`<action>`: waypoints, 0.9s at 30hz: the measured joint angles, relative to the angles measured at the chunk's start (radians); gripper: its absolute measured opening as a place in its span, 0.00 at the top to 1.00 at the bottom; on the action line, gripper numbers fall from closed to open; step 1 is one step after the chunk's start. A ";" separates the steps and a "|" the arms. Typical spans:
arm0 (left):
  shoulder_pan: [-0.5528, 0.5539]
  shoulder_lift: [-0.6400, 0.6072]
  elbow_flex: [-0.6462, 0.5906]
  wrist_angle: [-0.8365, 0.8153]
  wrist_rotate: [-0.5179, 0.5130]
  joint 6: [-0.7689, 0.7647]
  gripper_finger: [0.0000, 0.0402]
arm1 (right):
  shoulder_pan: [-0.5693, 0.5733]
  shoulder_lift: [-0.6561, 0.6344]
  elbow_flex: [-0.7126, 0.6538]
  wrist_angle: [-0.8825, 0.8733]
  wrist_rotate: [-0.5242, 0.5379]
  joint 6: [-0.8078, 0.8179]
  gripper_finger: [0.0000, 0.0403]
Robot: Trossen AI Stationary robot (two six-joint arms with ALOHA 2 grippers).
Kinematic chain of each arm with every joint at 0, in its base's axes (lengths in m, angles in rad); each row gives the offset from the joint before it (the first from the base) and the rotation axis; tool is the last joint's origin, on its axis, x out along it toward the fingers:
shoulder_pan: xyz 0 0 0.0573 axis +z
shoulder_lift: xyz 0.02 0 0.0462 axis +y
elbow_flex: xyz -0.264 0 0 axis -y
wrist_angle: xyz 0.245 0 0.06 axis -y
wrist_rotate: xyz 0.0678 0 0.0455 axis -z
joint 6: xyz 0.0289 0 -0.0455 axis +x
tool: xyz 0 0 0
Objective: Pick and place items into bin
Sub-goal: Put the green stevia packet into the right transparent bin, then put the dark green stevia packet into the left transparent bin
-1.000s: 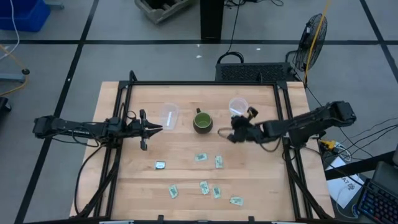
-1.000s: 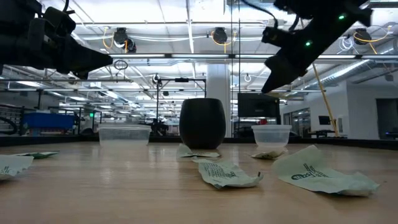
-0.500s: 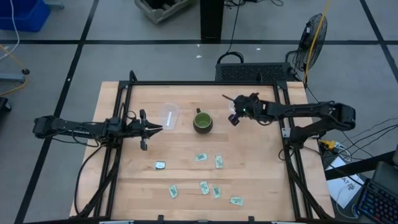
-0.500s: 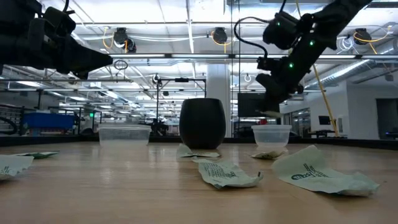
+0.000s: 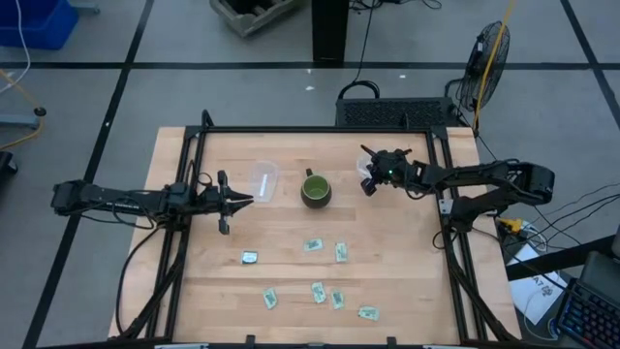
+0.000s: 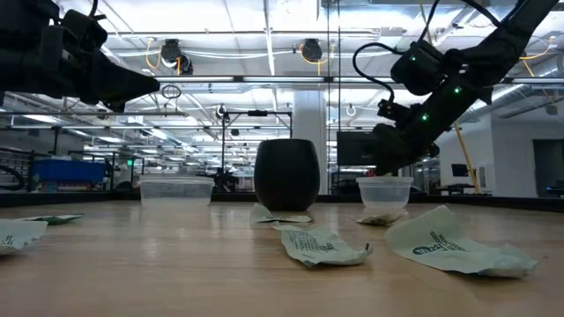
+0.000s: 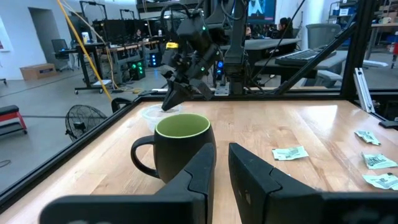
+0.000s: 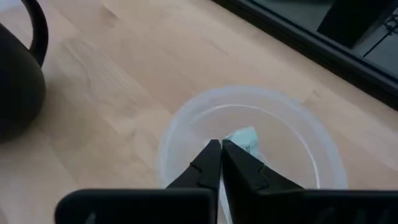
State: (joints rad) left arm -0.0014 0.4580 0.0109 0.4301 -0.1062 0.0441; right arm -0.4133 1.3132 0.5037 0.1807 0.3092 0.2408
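My right gripper hangs over the small clear cup at the table's far right, just right of the dark green mug. It is shut, and a pale green packet sits at its fingertips inside the cup. In the low view, the right gripper stands just above the cup's rim. Several more packets lie flat on the near half, among them a bluish-silver one and pale green ones. My left gripper waits, slightly open, at the left. My right gripper has the pale green packet by its near edge, pinched at the fingertips. The fingers come from above, slanting down into the cup. The packet hangs inside the cup's mouth. Whether it touches the cup's bottom cannot be told.
A second clear container stands left of the mug, right in front of my left gripper. Black frame rails run along the table's left, right and far sides. Bare wood lies between the mug and the packets.
My right gripper has moved from the table's middle, right of the mug, toward the far edge and down. It now stands over the clear cup with its tips at the rim. It has stayed shut.
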 joint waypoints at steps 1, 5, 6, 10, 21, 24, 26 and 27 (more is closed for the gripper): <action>0.000 0.000 0.000 0.000 0.000 0.000 0.86 | 0.000 0.000 -0.002 0.012 0.000 -0.001 0.96; 0.000 0.000 0.000 0.000 0.000 0.000 0.86 | 0.000 0.000 -0.005 0.043 0.000 -0.012 0.90; 0.000 0.000 0.000 0.000 0.000 0.000 0.86 | 0.001 0.000 -0.005 0.059 0.000 -0.016 0.88; 0.000 0.000 0.000 0.000 0.000 0.000 0.86 | 0.015 -0.001 -0.005 0.123 -0.029 -0.014 0.79; 0.000 0.000 0.000 0.000 0.000 0.000 0.86 | 0.155 -0.110 -0.005 0.160 -0.242 0.011 0.76; 0.000 0.000 0.000 0.000 0.000 0.000 0.86 | 0.228 -0.164 -0.005 0.179 -0.264 0.012 0.78; 0.000 0.000 0.000 0.000 0.000 0.000 0.86 | 0.290 -0.197 -0.005 0.199 -0.265 0.015 0.78; 0.000 0.000 0.000 0.000 0.000 0.000 0.86 | 0.323 -0.209 -0.004 0.217 -0.264 0.009 0.79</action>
State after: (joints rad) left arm -0.0015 0.4581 0.0109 0.4305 -0.1062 0.0441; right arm -0.0899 1.1044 0.4995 0.3982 0.0454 0.2500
